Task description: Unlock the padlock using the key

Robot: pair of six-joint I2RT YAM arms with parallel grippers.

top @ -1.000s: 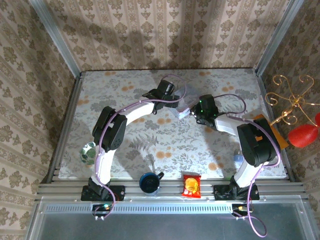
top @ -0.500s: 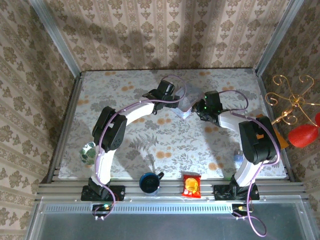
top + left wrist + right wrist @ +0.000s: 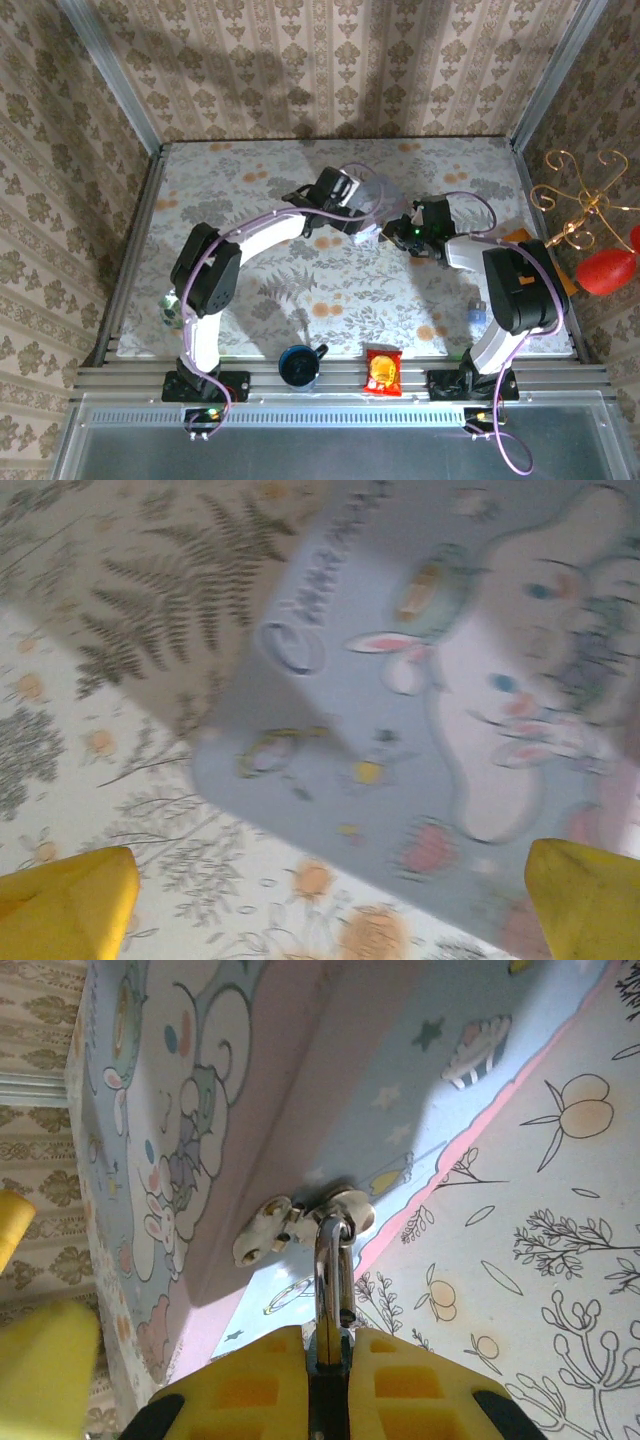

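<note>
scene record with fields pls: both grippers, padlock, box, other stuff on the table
left gripper: open, fingers spread wide over the tin box lid
right gripper: shut on the padlock
padlock: silvery shackle threaded through the box's hasp, body between the right fingers
tin box: pale, bunny print, on the table
near edge: dark mug, red snack packet

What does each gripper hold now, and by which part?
The right gripper holds the padlock by its body; its shackle sticks out, hooked through the latch of the tin box. The left gripper is open, holding nothing.
</note>
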